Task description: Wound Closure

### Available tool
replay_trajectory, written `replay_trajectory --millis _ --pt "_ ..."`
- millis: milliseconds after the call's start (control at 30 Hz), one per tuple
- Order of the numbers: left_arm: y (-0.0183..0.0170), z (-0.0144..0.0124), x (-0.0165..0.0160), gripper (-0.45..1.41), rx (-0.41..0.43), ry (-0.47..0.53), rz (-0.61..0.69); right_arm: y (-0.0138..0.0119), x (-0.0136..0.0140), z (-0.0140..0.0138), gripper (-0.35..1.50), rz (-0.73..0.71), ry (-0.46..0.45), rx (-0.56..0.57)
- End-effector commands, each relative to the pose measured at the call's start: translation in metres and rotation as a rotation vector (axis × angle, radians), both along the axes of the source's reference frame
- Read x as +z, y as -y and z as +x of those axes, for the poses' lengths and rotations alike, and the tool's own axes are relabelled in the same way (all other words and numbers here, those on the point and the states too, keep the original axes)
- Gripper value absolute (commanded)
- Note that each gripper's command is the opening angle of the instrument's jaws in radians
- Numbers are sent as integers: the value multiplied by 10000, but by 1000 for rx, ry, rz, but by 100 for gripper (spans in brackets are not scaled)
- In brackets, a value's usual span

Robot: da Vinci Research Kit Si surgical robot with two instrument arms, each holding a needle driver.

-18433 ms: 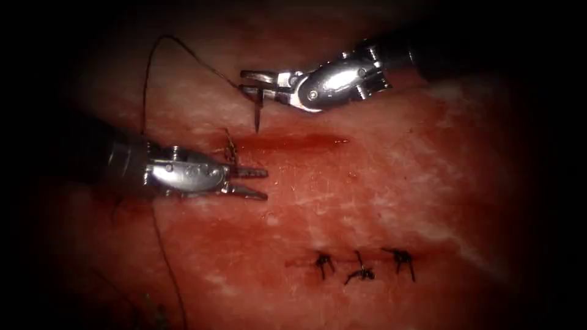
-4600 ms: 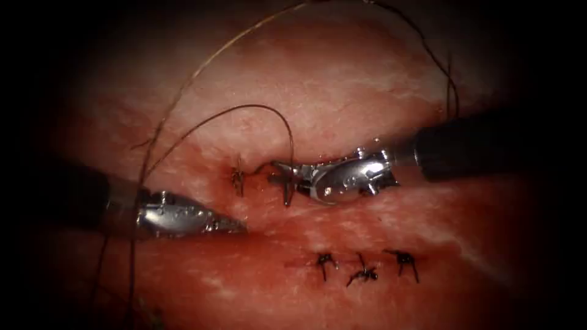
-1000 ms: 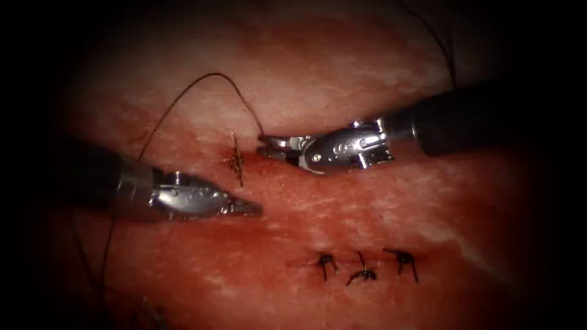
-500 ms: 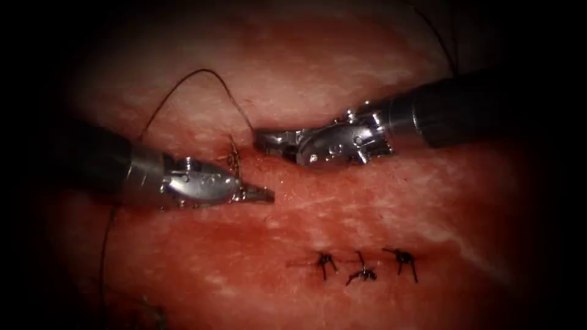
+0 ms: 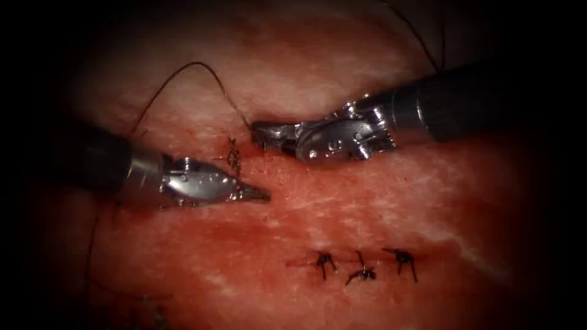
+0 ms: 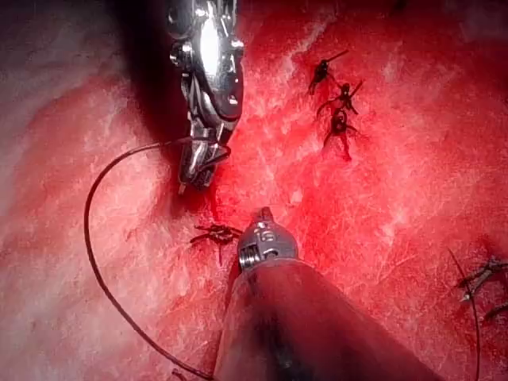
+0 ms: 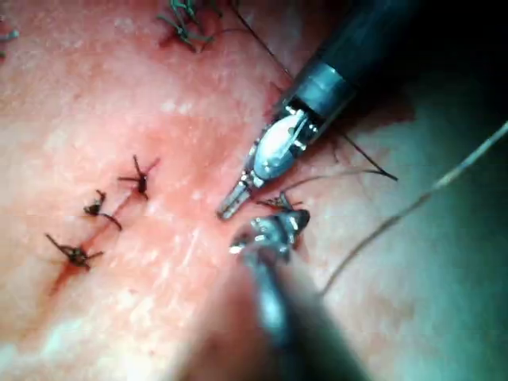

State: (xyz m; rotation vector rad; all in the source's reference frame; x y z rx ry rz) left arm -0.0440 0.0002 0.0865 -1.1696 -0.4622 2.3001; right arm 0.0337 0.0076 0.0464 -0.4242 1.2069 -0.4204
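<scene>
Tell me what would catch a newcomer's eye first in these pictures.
Two shiny tools nearly meet over the red tissue: the right tool comes in from the endoscope view's right with its jaws shut on the thread, which arcs up and away to the left. Between the tips sits a dark knot, with the left tool just below it, jaws shut and holding nothing. Nearer the camera, three finished stitches stand in a row.

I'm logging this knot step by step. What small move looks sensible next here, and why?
Probably ease the right tool away from the knot to take up slack: its jaws are shut on the thread, which arcs loosely to the left. The left tool, jaws shut, holds nothing visible.
</scene>
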Motion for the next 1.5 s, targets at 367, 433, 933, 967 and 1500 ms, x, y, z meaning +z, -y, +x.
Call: replay_trajectory --millis 367,433,933,967,1500 --pt "10 0 6 -45 4 2 3 2 -7 5 -35 -53 -9 -14" --pt "11 0 7 -45 1 1 6 1 -11 4 -35 -73 -13 -21" --pt "15 0 8 -45 0 0 4 -10 -20 2 -35 -130 -27 -18" --pt "15 -1 8 -45 0 0 4 -11 -20 1 -35 -130 -27 -18" --pt "16 -1 7 -45 0 0 4 -20 -27 -1 -35 -95 -49 -4"
